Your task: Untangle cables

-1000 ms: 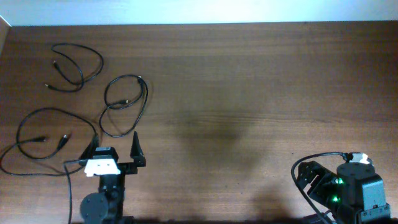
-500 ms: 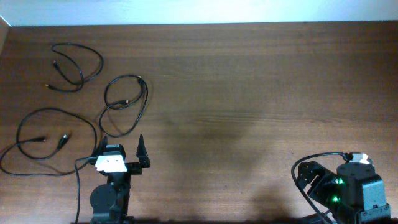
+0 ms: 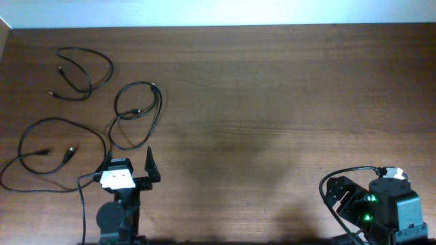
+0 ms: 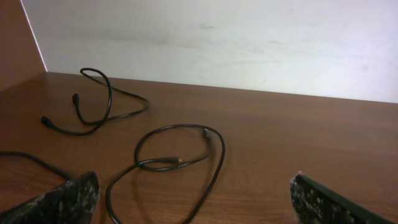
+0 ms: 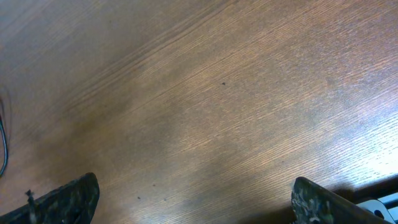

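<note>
Three thin black cables lie apart on the left of the wooden table: one at the far left (image 3: 111, 68), a looped one in the middle (image 3: 159, 109), and a long one nearest the left edge (image 3: 51, 120). My left gripper (image 3: 129, 165) is open and empty, just in front of the looped cable and touching none. In the left wrist view the looped cable (image 4: 177, 127) lies ahead of the open jaws (image 4: 196, 208), the far cable (image 4: 111, 99) lies behind it, and the long cable (image 4: 31, 159) is at the left. My right gripper (image 5: 193, 199) is open over bare wood.
The right arm (image 3: 385, 204) is folded at the near right corner with its own thick black wire looping beside it. The left arm base (image 3: 112, 218) stands at the front edge. A pale wall (image 4: 249, 43) runs along the table's far edge.
My left gripper swung slightly right, then back left. The cables and the right arm have not moved.
</note>
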You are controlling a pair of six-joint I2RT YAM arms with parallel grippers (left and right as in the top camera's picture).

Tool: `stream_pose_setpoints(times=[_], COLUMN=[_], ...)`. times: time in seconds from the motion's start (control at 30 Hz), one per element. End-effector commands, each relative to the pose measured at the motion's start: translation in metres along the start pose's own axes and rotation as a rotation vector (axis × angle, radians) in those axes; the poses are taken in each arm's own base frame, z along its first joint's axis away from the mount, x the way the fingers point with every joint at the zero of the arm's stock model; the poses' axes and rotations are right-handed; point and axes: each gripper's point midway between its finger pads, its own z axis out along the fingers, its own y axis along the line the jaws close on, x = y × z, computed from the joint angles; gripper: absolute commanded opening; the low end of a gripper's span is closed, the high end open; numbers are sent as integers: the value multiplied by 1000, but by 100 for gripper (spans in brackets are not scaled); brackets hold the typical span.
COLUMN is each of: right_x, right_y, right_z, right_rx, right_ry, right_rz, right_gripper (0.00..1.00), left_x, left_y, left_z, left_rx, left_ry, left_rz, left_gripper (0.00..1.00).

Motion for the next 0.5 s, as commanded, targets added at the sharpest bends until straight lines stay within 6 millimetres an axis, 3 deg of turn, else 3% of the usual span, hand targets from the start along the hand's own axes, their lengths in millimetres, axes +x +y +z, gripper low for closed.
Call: stream_pose_setpoints(times=[0.0,0.47], right_x=[-2,-2], right_y=[1,1], right_z=[-2,-2], right_rx=[-4,-4], right_ry=[-12,-12], right_rz=[9,9], right_gripper=[98,98], left_x=[2,1], left_y=[1,-12], left_z=[0,0], left_rx=[-2,70], left_ry=[-2,-5], left_rz=[-10,35], left_gripper=[99,99])
